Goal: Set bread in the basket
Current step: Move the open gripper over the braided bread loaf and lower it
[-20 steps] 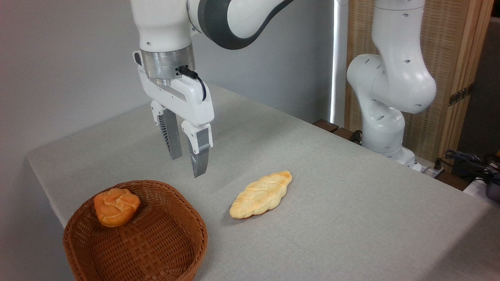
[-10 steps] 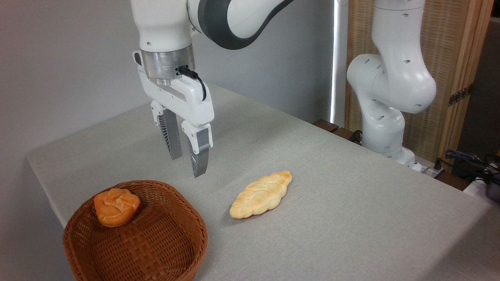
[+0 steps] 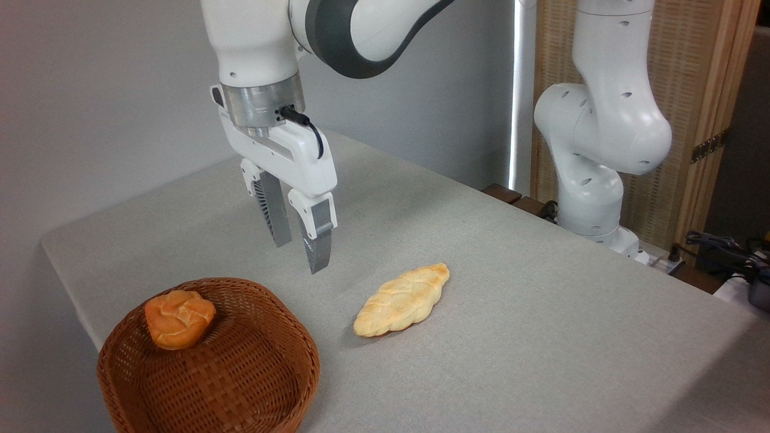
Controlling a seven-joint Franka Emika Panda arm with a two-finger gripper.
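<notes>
The bread, a long pale-yellow braided loaf with a lightly browned top, lies flat on the grey table to the right of the basket. The basket is a round reddish-brown wicker bowl at the front left, with a small orange-brown bun resting on its far inner wall. My gripper hangs in the air above the table, behind the basket's right side and to the left of the bread. It is open, and nothing is between its grey fingers.
The grey cloth-covered table ends at a left edge just beyond the basket. The arm's white base stands at the table's far right edge. Cables and dark equipment lie off the table at far right.
The gripper has shifted a little to the right, toward the bread, at about the same height. The bread, the bun and the basket have not moved.
</notes>
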